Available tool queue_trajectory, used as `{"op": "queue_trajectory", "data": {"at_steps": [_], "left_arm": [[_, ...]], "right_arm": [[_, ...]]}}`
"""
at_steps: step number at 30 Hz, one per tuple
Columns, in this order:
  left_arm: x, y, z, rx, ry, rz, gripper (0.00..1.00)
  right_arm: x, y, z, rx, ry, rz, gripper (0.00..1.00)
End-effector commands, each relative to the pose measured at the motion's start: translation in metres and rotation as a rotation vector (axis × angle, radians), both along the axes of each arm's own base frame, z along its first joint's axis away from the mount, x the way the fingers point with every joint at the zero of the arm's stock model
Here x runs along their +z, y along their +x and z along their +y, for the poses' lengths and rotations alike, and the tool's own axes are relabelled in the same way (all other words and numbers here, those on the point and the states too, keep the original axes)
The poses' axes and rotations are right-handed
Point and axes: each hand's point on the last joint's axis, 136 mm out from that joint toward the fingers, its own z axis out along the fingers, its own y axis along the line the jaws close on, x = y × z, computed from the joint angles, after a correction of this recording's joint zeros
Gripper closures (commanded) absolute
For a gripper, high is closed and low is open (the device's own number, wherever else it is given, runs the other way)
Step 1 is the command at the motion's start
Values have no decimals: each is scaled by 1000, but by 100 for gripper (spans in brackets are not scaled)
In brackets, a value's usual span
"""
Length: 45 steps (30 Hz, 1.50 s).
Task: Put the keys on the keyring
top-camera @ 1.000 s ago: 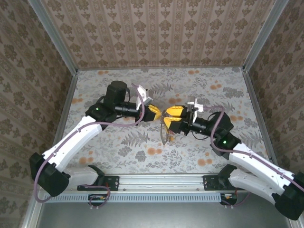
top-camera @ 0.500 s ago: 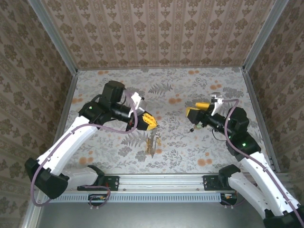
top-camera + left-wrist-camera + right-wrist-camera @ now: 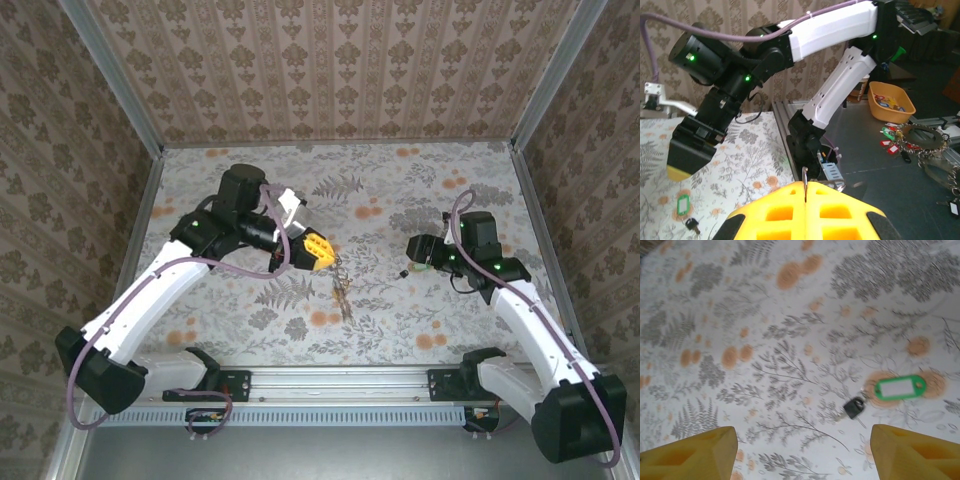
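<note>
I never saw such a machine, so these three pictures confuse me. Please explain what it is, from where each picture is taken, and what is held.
It is a robot: a left arm and a right arm fixed at the near edge of a flowered table. One picture looks down from above and behind them. The other two come from cameras on the wrists, so each shows its own yellow fingers. The left tool is shut on the keyring, which hangs from it. The right tool is open and empty, above a small key with a green tag lying on the table.
</note>
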Motion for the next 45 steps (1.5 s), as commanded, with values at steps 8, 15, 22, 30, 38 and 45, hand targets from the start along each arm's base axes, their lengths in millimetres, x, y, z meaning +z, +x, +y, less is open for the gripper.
{"op": "queue_trajectory", "data": {"at_steps": [8, 15, 22, 30, 38, 45], "left_arm": [[-30, 48, -3, 297, 73, 40, 100], [-36, 62, 4, 388, 42, 47, 100], [-53, 83, 19, 520, 55, 102, 100], [-54, 79, 24, 548, 20, 88, 100], [-47, 77, 26, 551, -9, 82, 100], [-42, 75, 26, 544, -29, 82, 100]], "right_arm": [[-50, -3, -26, -88, -117, 155, 33], [-71, 10, -23, -77, -144, 205, 43], [-87, 25, 8, 13, -348, 249, 55], [-96, 26, 1, 22, -512, 276, 59], [-107, 46, 10, 53, -565, 315, 63], [-118, 31, 9, 68, -619, 374, 68]]}}
